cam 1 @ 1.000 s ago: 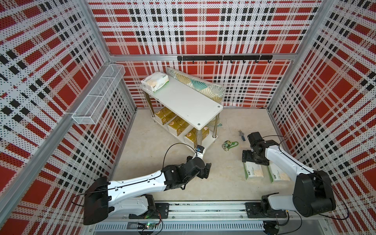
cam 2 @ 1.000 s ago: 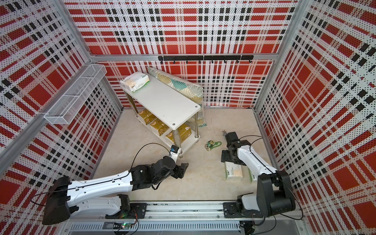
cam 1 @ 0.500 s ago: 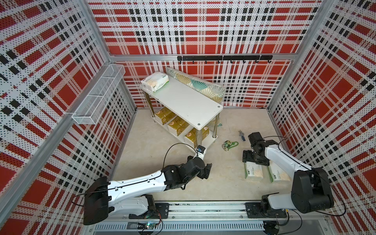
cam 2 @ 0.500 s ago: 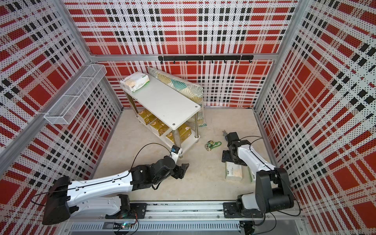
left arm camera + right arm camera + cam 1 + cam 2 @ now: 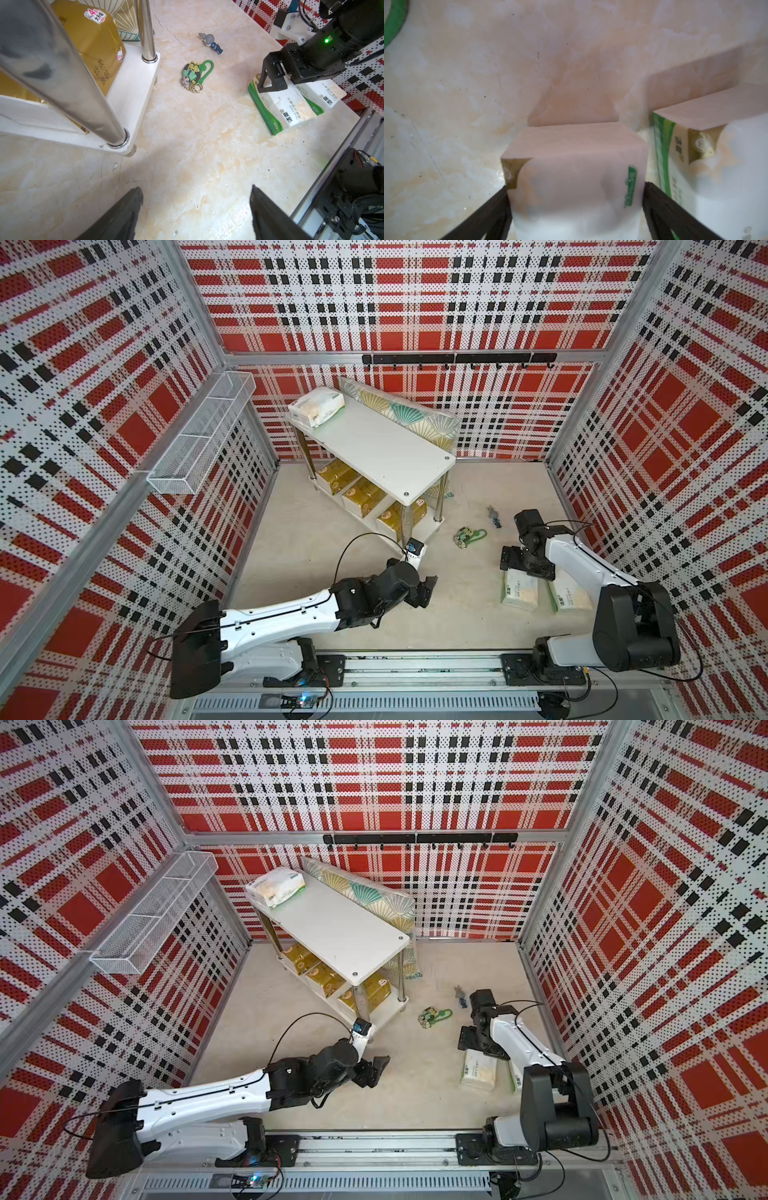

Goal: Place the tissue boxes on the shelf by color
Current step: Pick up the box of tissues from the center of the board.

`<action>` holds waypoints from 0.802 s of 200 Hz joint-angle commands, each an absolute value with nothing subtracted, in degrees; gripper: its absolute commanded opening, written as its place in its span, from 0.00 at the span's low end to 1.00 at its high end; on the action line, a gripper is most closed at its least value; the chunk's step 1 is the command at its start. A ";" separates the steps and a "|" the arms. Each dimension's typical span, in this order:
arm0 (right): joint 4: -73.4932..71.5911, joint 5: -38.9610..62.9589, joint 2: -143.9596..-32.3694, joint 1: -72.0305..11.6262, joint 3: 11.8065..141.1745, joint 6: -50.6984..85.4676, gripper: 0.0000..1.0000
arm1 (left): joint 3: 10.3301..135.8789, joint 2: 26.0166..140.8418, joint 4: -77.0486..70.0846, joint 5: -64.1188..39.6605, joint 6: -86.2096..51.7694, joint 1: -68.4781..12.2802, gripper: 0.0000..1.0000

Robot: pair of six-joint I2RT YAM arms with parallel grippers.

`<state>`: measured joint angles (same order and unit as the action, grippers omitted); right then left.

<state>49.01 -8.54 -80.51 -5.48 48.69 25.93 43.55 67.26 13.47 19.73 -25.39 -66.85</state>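
Observation:
The shelf (image 5: pixel 374 448) (image 5: pixel 332 928) stands at the back. One white tissue box (image 5: pixel 316 407) (image 5: pixel 276 887) lies on its top board and three gold ones (image 5: pixel 361 493) (image 5: pixel 93 45) on the lower board. Two more white boxes (image 5: pixel 519 591) (image 5: pixel 569 597) lie side by side on the floor at the right. My right gripper (image 5: pixel 524 568) (image 5: pixel 575 187) is open, its fingers down on either side of the nearer box's (image 5: pixel 571 166) far end, and the box rests on the floor. My left gripper (image 5: pixel 428 591) (image 5: pixel 196 188) hovers open and empty over bare floor beside the shelf's front leg.
A green figure keychain (image 5: pixel 467 536) (image 5: pixel 192 74) and a small grey-blue figure (image 5: pixel 493 517) lie on the floor between shelf and right arm. A fan-patterned cushion (image 5: pixel 399 414) leans behind the shelf. A wire basket (image 5: pixel 199 443) hangs on the left wall.
Almost nothing: the right arm's rear joints have shifted slightly while its gripper stays over the floor box. The left gripper has crept a little to the right.

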 commanded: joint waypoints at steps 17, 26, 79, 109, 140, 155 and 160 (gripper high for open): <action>46.46 -3.80 -82.74 -5.27 47.37 25.78 1.00 | 44.76 66.53 12.33 19.63 -23.25 -66.90 0.85; 45.79 -3.07 -83.03 -5.27 46.98 26.24 1.00 | 44.65 66.53 12.11 19.01 -22.58 -66.94 0.86; 42.93 -0.93 -81.68 -6.42 45.02 29.37 1.00 | 43.24 67.82 8.07 16.35 -21.36 -67.89 0.87; 40.84 0.40 -82.13 -7.16 44.19 31.29 0.99 | 41.84 68.05 4.47 16.38 -18.47 -69.39 0.89; 39.05 1.44 -82.18 -7.81 43.59 35.78 0.94 | 40.03 69.62 1.53 17.29 -16.61 -71.38 0.92; 38.74 1.84 -81.82 -8.47 43.67 37.47 0.91 | 38.61 69.78 -1.10 17.93 -15.41 -72.65 0.94; 38.69 1.97 -81.74 -8.79 43.87 38.02 0.91 | 38.08 69.74 -2.02 17.81 -15.19 -72.87 0.94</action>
<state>41.04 -0.47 -82.28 -7.35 44.27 33.87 40.47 69.30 3.27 17.04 -17.96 -71.29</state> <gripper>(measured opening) 0.922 0.936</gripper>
